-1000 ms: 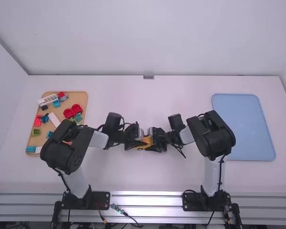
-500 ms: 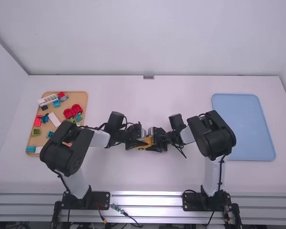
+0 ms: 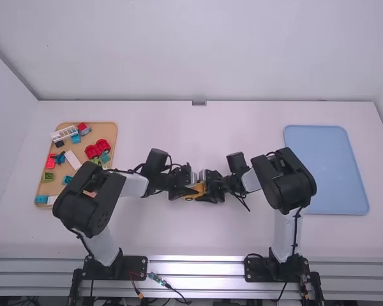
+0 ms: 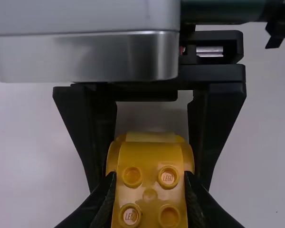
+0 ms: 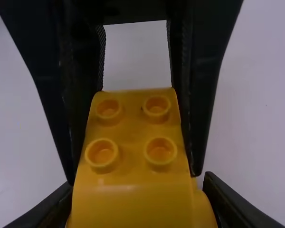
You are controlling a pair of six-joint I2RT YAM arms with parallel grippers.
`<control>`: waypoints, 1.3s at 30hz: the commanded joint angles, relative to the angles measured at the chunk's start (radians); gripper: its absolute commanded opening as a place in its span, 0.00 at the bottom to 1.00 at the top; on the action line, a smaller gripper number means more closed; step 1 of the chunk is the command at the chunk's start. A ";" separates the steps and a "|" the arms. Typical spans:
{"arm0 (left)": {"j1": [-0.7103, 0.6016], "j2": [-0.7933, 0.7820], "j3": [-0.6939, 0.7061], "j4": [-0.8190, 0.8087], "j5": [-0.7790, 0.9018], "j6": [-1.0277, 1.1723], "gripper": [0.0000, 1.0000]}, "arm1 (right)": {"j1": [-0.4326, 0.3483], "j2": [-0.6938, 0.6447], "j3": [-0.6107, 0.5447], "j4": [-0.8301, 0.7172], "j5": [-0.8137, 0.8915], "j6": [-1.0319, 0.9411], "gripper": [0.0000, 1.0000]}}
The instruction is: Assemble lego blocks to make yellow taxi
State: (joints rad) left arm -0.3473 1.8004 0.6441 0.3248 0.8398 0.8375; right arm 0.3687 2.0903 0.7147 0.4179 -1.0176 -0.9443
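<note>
White links (image 3: 286,233) between chunky black joints (image 3: 284,180) — big, rounded things — with thin black cables (image 3: 297,226) and flat black base plates (image 3: 133,265).

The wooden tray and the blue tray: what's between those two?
In the high view, parts of the left arm and right arm, with the left gripper and right gripper both holding yellow blocks over the white table.

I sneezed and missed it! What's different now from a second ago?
The left arm's wrist shifted a tiny bit toward the right arm. I see nothing newly grabbed or let go: the left gripper and right gripper both hold the yellow blocks. The wooden tray and blue tray stayed put.
</note>
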 commanded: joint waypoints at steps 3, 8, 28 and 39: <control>-0.045 0.049 -0.020 -0.047 -0.123 -0.003 0.02 | 0.018 0.019 -0.014 -0.014 0.076 0.021 0.00; -0.044 0.030 -0.021 -0.056 -0.122 -0.001 0.08 | 0.018 0.019 -0.014 -0.014 0.076 0.023 0.00; -0.045 0.014 -0.013 -0.055 -0.088 -0.003 0.43 | 0.018 0.019 -0.014 -0.014 0.077 0.023 0.00; -0.029 -0.049 -0.014 -0.065 -0.089 -0.007 0.44 | 0.018 0.019 -0.014 -0.014 0.076 0.023 0.00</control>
State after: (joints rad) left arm -0.3771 1.7779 0.6449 0.2619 0.7422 0.8341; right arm 0.3832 2.0903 0.7151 0.4198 -1.0138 -0.9421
